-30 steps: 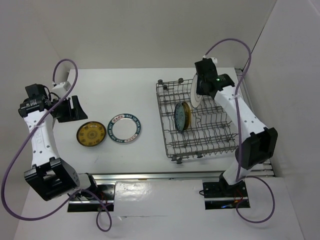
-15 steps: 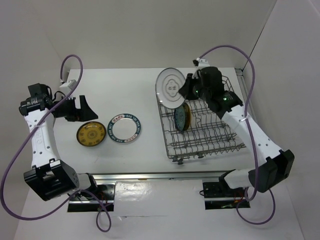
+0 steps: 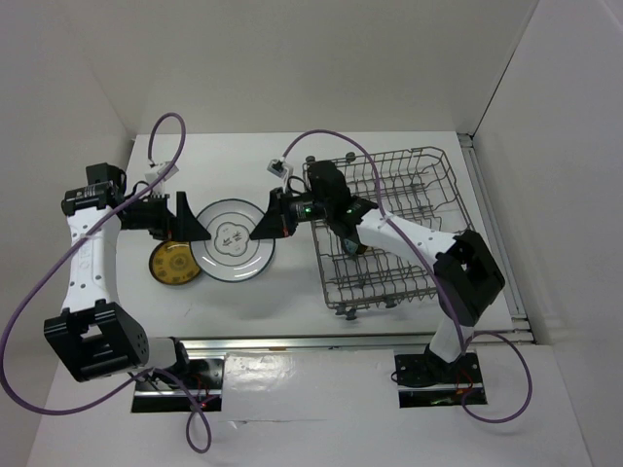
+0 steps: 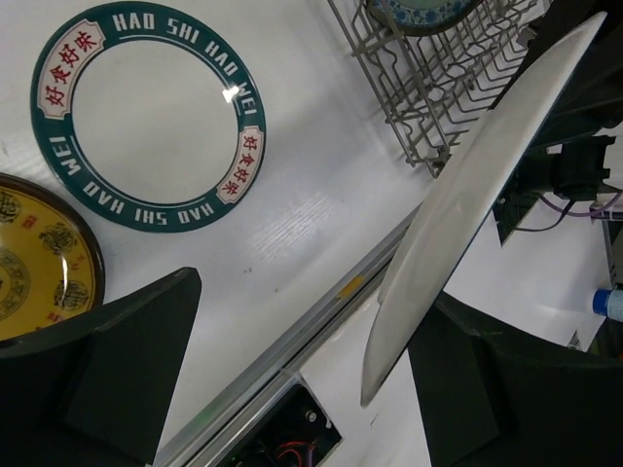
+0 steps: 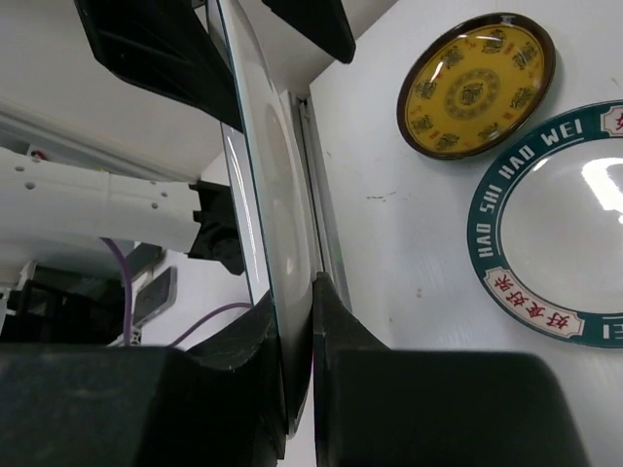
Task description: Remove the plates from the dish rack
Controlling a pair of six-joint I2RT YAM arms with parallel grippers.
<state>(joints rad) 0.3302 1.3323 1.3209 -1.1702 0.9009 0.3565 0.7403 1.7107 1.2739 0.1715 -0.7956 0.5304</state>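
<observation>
over white table point(image 3: 292, 292) — right end effector point(image 3: 259, 230) clamps the plate point(image 3: 232, 239).

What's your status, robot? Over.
Right gripper shut on white round plate with grey centre design, held above the table. Left gripper open, plate rim between its fingers. Blue patterned plate sits in grey wire dish rack.

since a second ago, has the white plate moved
Yes. The white plate, held in the right claw, has gone left off the dish rack and now hangs over the table left of it.
</observation>
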